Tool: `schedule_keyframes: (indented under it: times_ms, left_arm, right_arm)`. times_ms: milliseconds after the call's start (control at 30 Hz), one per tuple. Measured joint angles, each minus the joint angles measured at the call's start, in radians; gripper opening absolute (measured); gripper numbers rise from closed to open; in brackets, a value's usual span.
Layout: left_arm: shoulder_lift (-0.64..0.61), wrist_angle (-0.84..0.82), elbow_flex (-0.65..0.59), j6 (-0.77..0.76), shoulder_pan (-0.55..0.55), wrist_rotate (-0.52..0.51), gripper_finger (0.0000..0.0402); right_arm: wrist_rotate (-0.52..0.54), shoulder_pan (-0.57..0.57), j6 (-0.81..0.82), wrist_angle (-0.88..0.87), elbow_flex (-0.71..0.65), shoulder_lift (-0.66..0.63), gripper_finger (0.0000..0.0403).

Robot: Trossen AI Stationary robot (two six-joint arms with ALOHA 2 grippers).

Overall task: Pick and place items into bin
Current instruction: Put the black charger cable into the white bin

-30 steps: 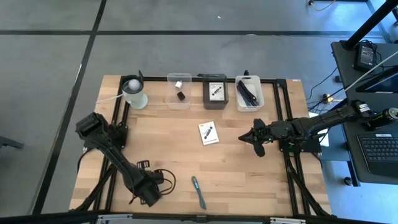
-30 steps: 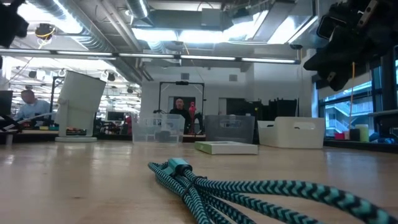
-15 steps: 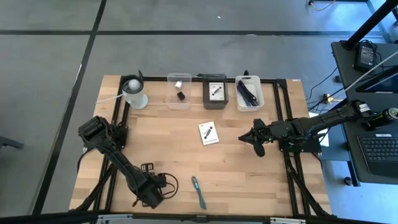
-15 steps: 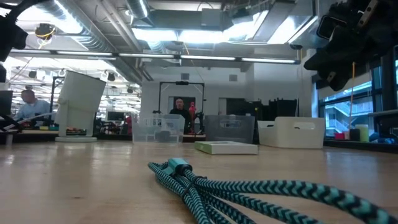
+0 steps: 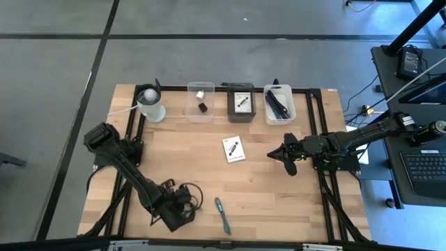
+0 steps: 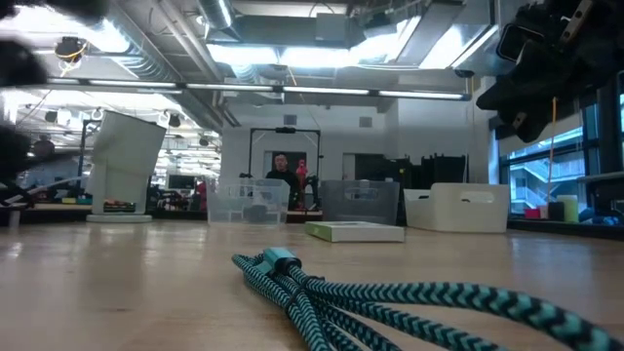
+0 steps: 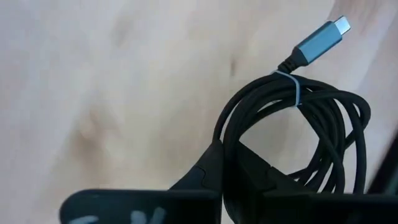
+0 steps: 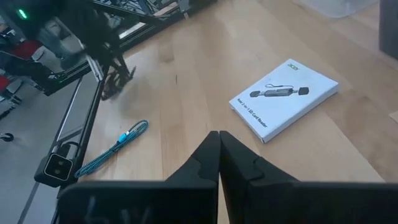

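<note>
Left claw (image 5: 182, 209) shifted, gripping black cable (image 7: 292, 134).

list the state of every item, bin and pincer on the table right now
left pincer: shut on the black coiled cable
black coiled cable: gripped, bundled by a tie, at the table's front left
right pincer: shut, holding nothing, hovering at the right side
white flat box: lying loose mid-table
teal braided cable: lying loose near the front edge
clear, dark grey and white plastic bins: open-topped at the back edge, each already holding items

Left gripper (image 5: 180, 211) sits low near the tabletop's front edge, fingers clamped; right gripper (image 5: 284, 156) hovers closed by the right edge.
</note>
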Motion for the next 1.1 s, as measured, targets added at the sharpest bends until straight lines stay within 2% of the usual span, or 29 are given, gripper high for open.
schedule_keyframes:
  times_ms: [167, 300, 367, 467, 700, 800, 1000, 1100]
  left_arm:
    - [-0.143, -0.01, 0.001, -0.04, 0.055, -0.168, 0.0007]
    - [-0.246, -0.016, 0.002, -0.036, 0.144, -0.279, 0.0006]
    - [-0.288, -0.01, 0.002, 0.007, 0.204, -0.32, 0.0006]
    - [-0.324, 0.022, 0.002, 0.139, 0.309, -0.322, 0.0005]
    - [-0.329, 0.292, 0.003, 0.534, 0.629, -0.161, 0.0005]
    - [-0.314, 0.417, 0.004, 0.569, 0.79, -0.063, 0.0004]
    - [-0.241, 0.667, 0.004, 0.607, 1.065, 0.192, 0.0004]
    - [-0.174, 0.719, 0.048, 0.639, 1.152, 0.296, 0.0004]
  right_arm:
    - [0.0, 0.0, -0.001, 0.0, 0.0, 0.0, 0.0008]
    - [0.0, 0.0, -0.002, 0.0, 0.0, 0.0, 0.0008]
    - [0.0, 0.0, -0.001, 0.0, 0.0, 0.0, 0.0008]
    - [0.0, 0.0, -0.001, 0.005, 0.0, 0.0, 0.0008]
    - [0.001, 0.0, -0.002, 0.058, 0.0, 0.0, 0.0008]
    - [0.016, -0.007, -0.003, 0.084, 0.0, 0.0, 0.0008]
    - [0.264, -0.066, -0.001, 0.133, 0.001, -0.001, 0.0008]
    - [0.328, -0.132, -0.004, 0.198, 0.001, -0.001, 0.0008]
